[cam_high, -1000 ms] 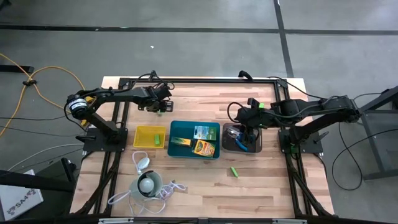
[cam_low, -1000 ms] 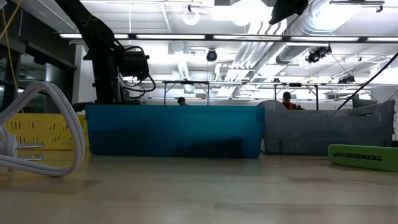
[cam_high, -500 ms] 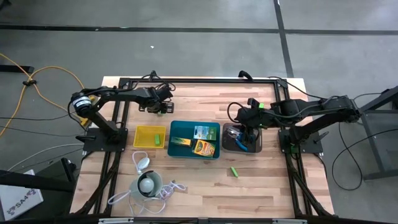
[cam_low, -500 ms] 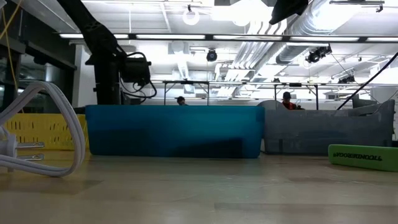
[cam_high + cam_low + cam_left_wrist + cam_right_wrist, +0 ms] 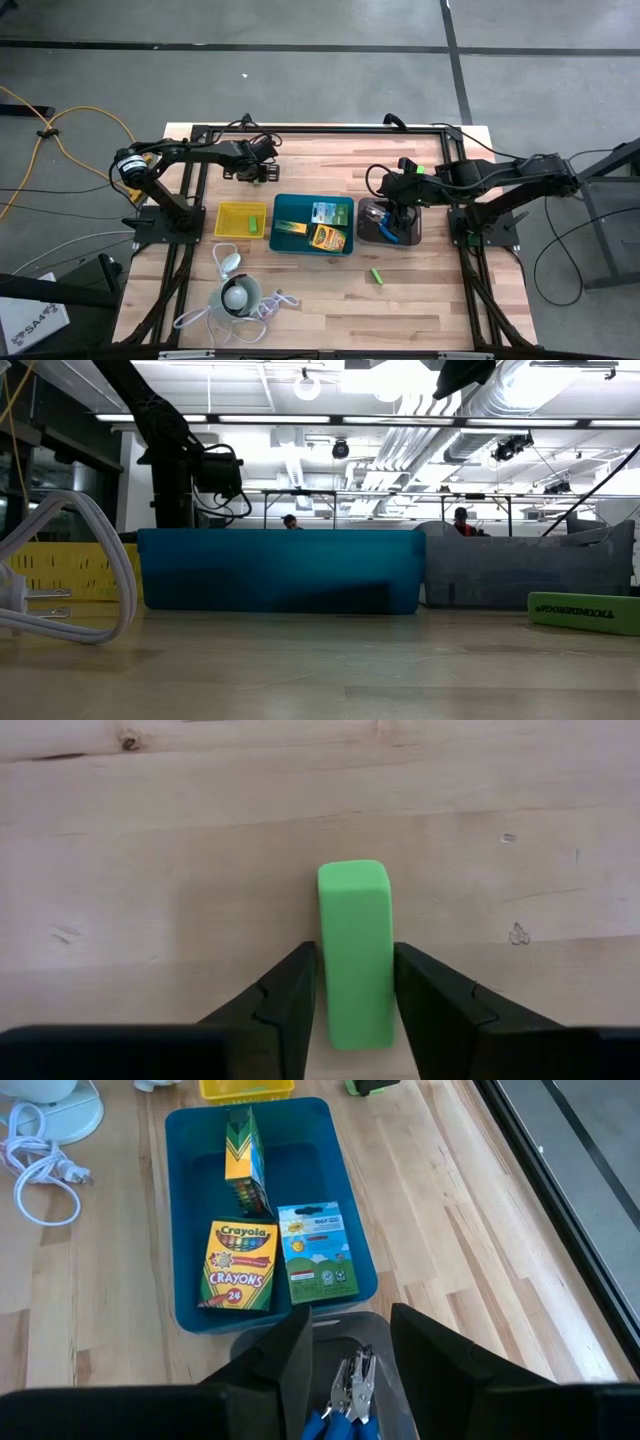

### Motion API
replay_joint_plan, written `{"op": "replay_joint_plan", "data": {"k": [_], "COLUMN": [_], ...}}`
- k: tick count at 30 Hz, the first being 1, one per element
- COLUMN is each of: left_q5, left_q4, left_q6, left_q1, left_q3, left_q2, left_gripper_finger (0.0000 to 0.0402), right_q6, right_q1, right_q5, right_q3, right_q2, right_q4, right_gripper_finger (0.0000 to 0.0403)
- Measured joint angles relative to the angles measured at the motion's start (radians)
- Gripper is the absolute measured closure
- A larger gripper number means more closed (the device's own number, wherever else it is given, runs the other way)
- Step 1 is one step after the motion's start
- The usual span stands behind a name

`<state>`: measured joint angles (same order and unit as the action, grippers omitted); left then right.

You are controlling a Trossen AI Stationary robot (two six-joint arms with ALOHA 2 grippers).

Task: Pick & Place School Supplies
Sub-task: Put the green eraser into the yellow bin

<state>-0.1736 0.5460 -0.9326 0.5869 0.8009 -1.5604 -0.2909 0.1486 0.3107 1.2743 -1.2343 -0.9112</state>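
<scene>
On the far left part of the wooden table (image 5: 420, 300), the left gripper (image 5: 352, 982) is lowered over a lime-green block (image 5: 354, 952) that lies flat on the boards, its two dark jaws set one on each side of the block's near half. Whether they already pinch it or merely flank it cannot be told, so close do they stand to its sides.

Across the table, the right gripper (image 5: 348, 1348) hangs above the dark grey tray (image 5: 412, 234), jaws spread and holding nothing, with the blue-handled hole punches lying in the tray directly beneath them.

Between the two arms sits the teal tray (image 5: 283, 206), holding a Crayola crayon box (image 5: 240, 1266) lying face up, a second yellow-and-green crayon box (image 5: 243, 1160) standing on its edge, and a green-and-white flat pack (image 5: 317, 1252) beside them. The yellow tray (image 5: 228, 209), just left of the teal one, holds another lime-green block (image 5: 254, 222).

One more green block (image 5: 377, 275) lies loose on the bare boards nearer the front, well apart from all three trays (in the low view it shows as a green bar (image 5: 584, 613) with lettering along its side). A white round gadget (image 5: 238, 295) with its coiled cord (image 5: 272, 306) rests at the front left.
</scene>
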Motion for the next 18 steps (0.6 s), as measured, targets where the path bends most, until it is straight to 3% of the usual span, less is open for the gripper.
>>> {"op": "replay_joint_plan", "data": {"k": [7,18], "left_q5": [-0.001,0.014], "left_q4": [0.002,0.003], "left_q6": [0.0,0.02], "left_q1": [0.0,0.0], "left_q3": [0.0,0.002], "left_q2": [0.0,0.002], "left_gripper_finger": [0.0307,0.0311], "right_q6": [0.0,0.0], "right_q1": [0.0,0.0], "right_q5": [0.0,0.0], "right_q3": [0.0,0.0], "right_q2": [0.0,0.0], "right_q4": [0.0,0.0], "right_gripper_finger": [0.0275,0.0275]}}
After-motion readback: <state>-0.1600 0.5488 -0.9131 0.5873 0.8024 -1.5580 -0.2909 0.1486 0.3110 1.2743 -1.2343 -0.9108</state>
